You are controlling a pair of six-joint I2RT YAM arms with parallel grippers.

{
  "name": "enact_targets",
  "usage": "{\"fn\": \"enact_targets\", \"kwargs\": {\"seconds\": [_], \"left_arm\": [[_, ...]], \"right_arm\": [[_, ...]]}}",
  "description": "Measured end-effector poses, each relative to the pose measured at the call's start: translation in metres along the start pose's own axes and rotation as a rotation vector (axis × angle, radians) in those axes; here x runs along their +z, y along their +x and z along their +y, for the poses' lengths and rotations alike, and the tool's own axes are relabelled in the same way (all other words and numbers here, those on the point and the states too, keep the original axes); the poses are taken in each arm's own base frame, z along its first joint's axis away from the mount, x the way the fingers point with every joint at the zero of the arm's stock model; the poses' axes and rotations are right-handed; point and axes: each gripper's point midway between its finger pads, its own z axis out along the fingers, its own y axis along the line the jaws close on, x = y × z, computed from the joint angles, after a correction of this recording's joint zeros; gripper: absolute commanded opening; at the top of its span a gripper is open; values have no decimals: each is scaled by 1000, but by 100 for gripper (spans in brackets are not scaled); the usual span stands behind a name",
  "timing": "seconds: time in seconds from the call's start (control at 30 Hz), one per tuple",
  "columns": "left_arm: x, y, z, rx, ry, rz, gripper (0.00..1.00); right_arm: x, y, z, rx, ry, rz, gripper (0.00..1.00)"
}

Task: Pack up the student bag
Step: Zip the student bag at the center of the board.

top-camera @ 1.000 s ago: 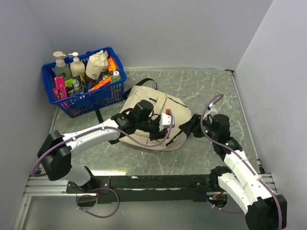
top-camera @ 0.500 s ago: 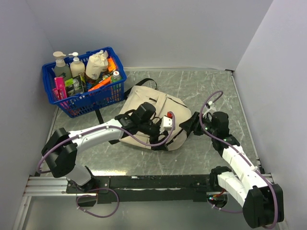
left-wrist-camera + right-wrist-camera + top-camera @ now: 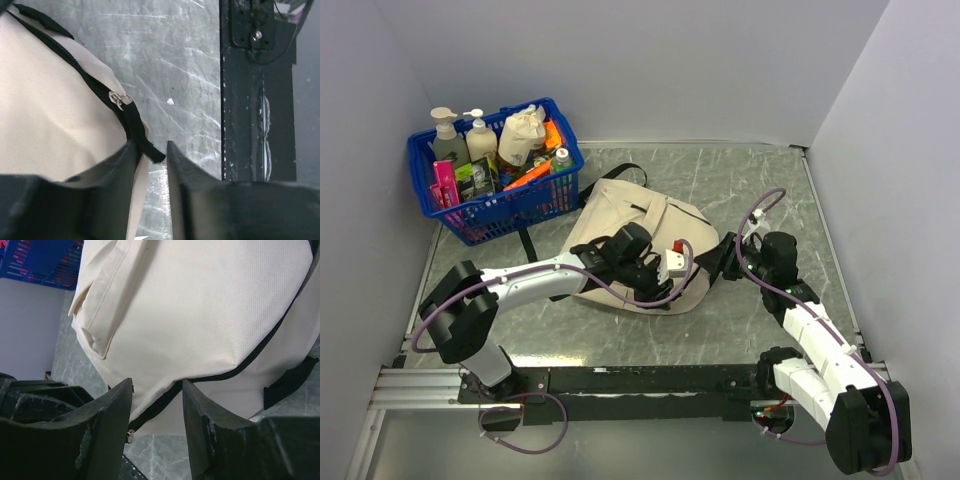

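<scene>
The student bag [image 3: 638, 222] lies flat in the middle of the table, cream with black zipper trim. My left gripper [image 3: 658, 290] is at its near edge. In the left wrist view the left gripper [image 3: 151, 150] is open a narrow way. The end of the black zipper pull tab [image 3: 134, 125] sits between its fingertips, below a metal ring [image 3: 120, 99]. My right gripper [image 3: 712, 268] is at the bag's right edge. Seen from the right wrist, the right gripper [image 3: 156, 390] is open, its jaws on either side of the black zipper seam [image 3: 165, 397].
A blue plastic basket [image 3: 548, 200] with bottles and a cloth pouch stands at the back left, close to the bag's straps. Grey walls close in the table on three sides. A black rail [image 3: 650, 380] runs along the near edge.
My left gripper has lowered over the bag toward its near edge. The right gripper has barely moved.
</scene>
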Motion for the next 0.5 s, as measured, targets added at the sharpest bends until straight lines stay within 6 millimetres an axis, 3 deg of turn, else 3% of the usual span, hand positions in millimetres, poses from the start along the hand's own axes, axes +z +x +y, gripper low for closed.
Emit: {"fn": "enact_targets", "kwargs": {"seconds": [0.33,0.5], "left_arm": [[1,-6,7,-4,-39,-19,4],[1,-8,9,-5,-47,-28,1]], "right_arm": [[0,4,1,-6,-20,6,39],[1,3,1,-12,-22,3,31]]}}
